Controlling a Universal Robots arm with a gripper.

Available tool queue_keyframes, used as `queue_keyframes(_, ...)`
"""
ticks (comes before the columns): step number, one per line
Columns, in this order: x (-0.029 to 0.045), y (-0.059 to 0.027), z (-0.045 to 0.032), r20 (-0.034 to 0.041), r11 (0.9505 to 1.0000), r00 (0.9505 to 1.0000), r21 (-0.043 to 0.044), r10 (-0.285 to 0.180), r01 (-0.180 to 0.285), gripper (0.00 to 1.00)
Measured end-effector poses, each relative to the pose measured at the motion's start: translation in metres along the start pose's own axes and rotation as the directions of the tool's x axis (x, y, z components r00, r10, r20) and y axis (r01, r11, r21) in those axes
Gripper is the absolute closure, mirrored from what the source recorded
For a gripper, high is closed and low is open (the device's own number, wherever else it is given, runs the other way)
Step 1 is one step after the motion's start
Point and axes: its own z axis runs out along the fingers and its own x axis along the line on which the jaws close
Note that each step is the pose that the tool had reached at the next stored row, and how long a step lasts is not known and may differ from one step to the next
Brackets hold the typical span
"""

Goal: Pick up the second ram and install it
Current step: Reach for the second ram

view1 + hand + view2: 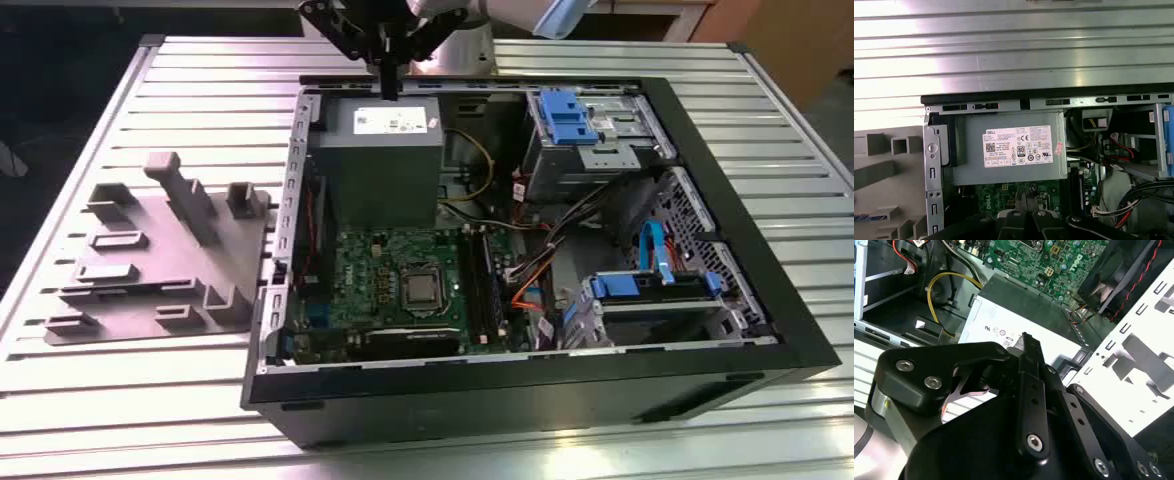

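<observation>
Right now my gripper (390,90) hangs with its two fingers pressed together into one thin stem, and I can make out no board between them. Directly beneath the tips sits the grey power supply (380,150), at the end of the open computer case (534,395) that my hand is over.

Past that box, away from my hand, comes the green motherboard (374,265) with its processor socket (423,288). Just beyond the socket, toward the exterior view's right, long dark slots run side by side. A thin strip stands among them, and I take it for the ram (489,288). I cannot tell whether it is the first or the second, nor whether it is pushed fully home.

So the ram lies down the board from my hand and a little toward the exterior view's right. It is well apart from my fingers, with the power supply between us. Its long axis runs from my end of the case toward the opposite wall, so I judge it points roughly end-on at me. My finger linkage spreads across the exterior view, so I judge the fingers close across the strip's thin side rather than along its length.

Farther out, toward the exterior view's left, a grey tray of holders (134,290) rests on the slatted table (200,90), outside the case.
</observation>
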Motion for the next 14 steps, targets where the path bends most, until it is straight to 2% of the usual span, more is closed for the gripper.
queue_keyframes(14,0.0009,0.0,-0.0001,0.0,1.0,1.0,0.0001,0.0,0.0,0.9)
